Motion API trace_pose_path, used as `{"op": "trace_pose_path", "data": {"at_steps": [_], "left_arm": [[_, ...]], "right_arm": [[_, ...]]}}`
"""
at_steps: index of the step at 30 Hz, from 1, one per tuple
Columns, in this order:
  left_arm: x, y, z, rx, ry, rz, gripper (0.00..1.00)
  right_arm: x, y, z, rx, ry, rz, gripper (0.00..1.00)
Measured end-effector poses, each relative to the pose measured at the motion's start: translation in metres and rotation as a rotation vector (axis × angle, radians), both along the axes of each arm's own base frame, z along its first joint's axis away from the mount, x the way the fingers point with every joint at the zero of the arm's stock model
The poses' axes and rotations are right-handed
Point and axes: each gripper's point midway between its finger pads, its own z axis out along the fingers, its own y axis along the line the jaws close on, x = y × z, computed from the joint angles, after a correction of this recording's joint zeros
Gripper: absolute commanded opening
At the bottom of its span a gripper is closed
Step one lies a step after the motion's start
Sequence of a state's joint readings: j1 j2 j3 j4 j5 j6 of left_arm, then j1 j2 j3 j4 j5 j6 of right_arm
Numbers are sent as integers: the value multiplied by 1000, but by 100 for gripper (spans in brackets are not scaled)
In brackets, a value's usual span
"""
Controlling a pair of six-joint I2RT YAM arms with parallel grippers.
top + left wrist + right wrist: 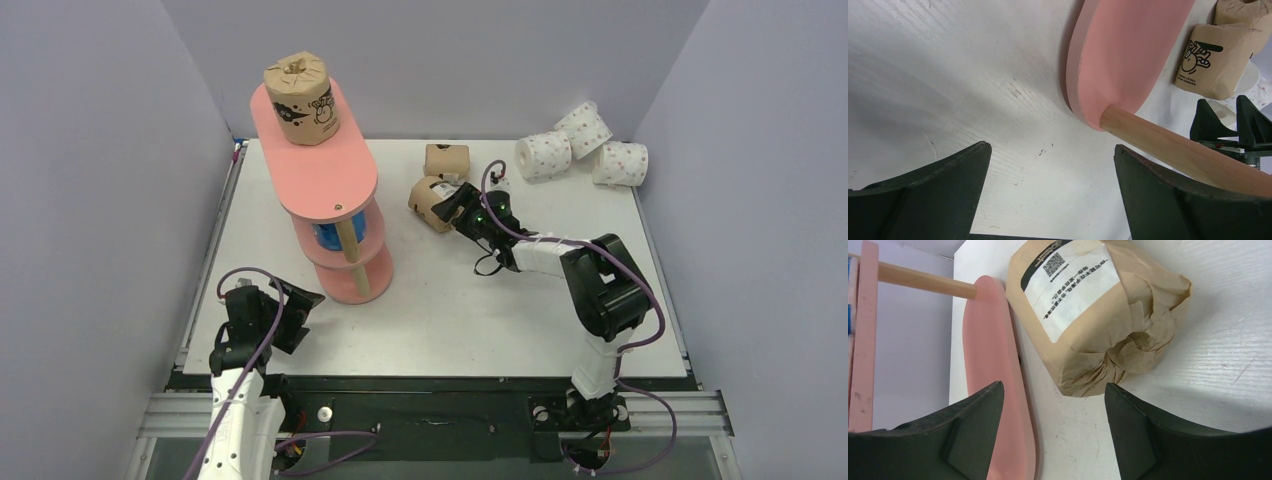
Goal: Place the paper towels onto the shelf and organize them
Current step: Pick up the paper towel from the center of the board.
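Observation:
The pink shelf [313,150] stands at the left of the table, with a brown roll [301,98] upright on its top board and a blue roll [328,236] on the middle tier. Two more brown rolls lie on the table, one [446,160] further back and one [432,203] at the tips of my right gripper [455,208]. In the right wrist view that roll [1098,315] lies just beyond the open right gripper [1053,390], not between the fingers. My left gripper [298,305] is open and empty near the shelf's base [1128,55].
Three white rolls with pink dots [543,155] [584,128] [620,163] lie at the back right corner. Grey walls close in the table on three sides. A wooden shelf post [1178,150] runs close past the left gripper's right finger.

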State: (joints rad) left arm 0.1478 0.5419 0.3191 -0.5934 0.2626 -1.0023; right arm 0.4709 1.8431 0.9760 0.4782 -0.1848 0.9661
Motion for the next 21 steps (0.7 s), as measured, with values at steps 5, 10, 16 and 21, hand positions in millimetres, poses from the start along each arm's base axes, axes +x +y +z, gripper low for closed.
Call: {"op": "trace_pose_path", "data": {"at_steps": [5,10,16,21], "left_arm": [[0,0,2,2,-11,-1,93],[1,0,2,2,-14,-1,93],[1,0,2,2,-14,2,93],[1,1,2,2,-14,4,93]], "right_arm": [[4,-6,-3,-16,8,-28,70],[14,-7,5,-18,-11,-56,69],[29,-2,-3,-22,-7,-70,68],[30,-2,-18,-29,26,-78,68]]}}
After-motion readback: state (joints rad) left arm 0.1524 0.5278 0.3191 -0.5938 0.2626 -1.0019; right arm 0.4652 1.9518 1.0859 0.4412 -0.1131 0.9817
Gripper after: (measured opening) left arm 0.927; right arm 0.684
